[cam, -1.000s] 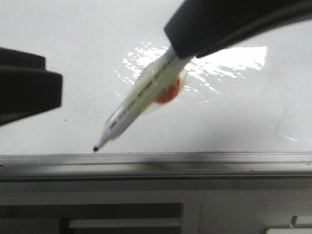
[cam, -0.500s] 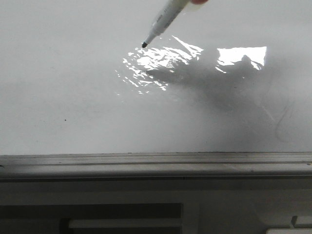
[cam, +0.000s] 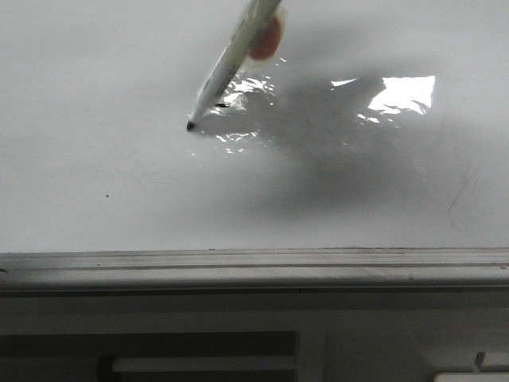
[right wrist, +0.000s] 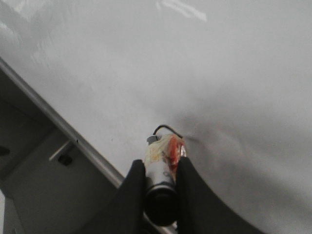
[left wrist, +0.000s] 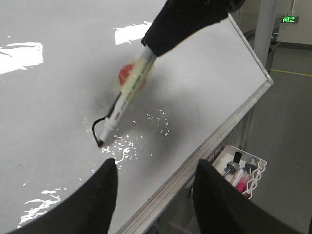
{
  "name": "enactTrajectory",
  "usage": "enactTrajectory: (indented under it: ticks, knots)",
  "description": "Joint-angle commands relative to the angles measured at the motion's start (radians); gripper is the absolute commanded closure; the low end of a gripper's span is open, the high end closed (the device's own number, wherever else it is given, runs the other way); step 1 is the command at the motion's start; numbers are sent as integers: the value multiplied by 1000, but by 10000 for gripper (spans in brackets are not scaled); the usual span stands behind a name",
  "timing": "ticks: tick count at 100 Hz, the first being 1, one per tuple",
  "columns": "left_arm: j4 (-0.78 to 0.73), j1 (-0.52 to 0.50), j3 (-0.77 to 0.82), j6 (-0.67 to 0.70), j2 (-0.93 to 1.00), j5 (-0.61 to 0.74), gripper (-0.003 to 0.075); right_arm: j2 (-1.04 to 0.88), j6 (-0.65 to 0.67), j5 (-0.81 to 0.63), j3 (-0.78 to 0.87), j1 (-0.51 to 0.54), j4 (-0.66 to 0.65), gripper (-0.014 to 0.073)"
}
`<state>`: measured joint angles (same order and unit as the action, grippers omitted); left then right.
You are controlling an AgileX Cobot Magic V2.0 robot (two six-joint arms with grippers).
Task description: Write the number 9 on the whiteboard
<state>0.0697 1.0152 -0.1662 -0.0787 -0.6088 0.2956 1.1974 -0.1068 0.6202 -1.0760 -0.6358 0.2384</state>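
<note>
The whiteboard (cam: pixel 103 159) fills most of the front view, a glossy pale sheet with a bright glare patch (cam: pixel 406 91) on its right part and a grey metal rail (cam: pixel 254 267) along its near edge. In the left wrist view a white wire basket (left wrist: pixel 241 170) hangs below the board's rail, with a few small items in it, one of them pink.

The right gripper (right wrist: pixel 157 183) is clenched on a marker pen (cam: pixel 231 60), its two dark fingers (right wrist: pixel 131 195) pressed against either side of the pen's barrel near the back end. The pen slants down to the board, well away from the rail, and its black tip touches the surface just left of the rippled glare. A red round piece (cam: pixel 269 38) sits on the pen's side.

The left gripper (left wrist: pixel 153 168) hangs over the board near the rail with its fingers spread apart and nothing between them.

The number 9 (left wrist: pixel 99 129) is only begun: a short curved black line on the board, right at the pen tip, forming part of a loop.
</note>
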Motion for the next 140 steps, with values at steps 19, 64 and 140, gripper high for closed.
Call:
enactTrajectory:
  ticks: [19,64,140]
  knots:
    - [9,-2,-27,3,-2,84,389,-58,-6,-10,-75,51,-62,655]
    - [9,-2,-27,3,-9,82,389,-59,4,64,67,31,6,655]
    - [-198,0,-226,3,-494,185,389,-75,72,0,32,-164,75,655]
